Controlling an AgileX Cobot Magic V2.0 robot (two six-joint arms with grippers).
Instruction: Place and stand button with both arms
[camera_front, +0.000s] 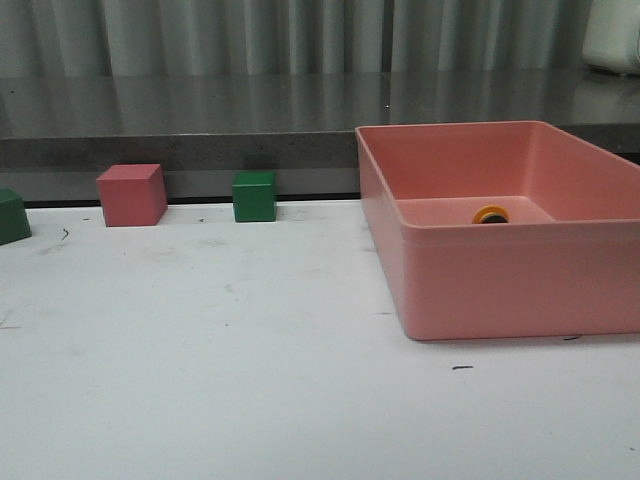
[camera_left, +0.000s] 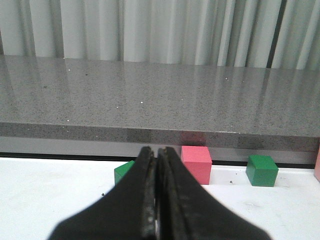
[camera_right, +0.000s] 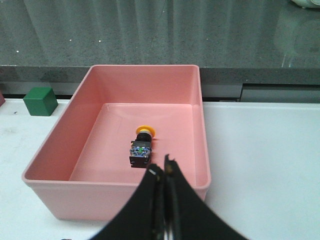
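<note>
The button (camera_right: 141, 146) is lying on its side on the smooth floor of a pink plastic tray (camera_right: 55, 150), its round yellow cap pointing toward the far wall and its clear bluish base facing the right tool (camera_right: 163, 176). That glossy black tool is being held above the tray's near rim with its tapered fingers pressed together, gripping nothing. The left tool (camera_left: 156, 165) is likewise being held closed and empty above the scuffed white worktop (camera_front: 200, 350). A pink cube (camera_front: 131, 194) and matte green cubes (camera_front: 254, 196) are sitting before a speckled grey ledge (camera_left: 150, 100).
</note>
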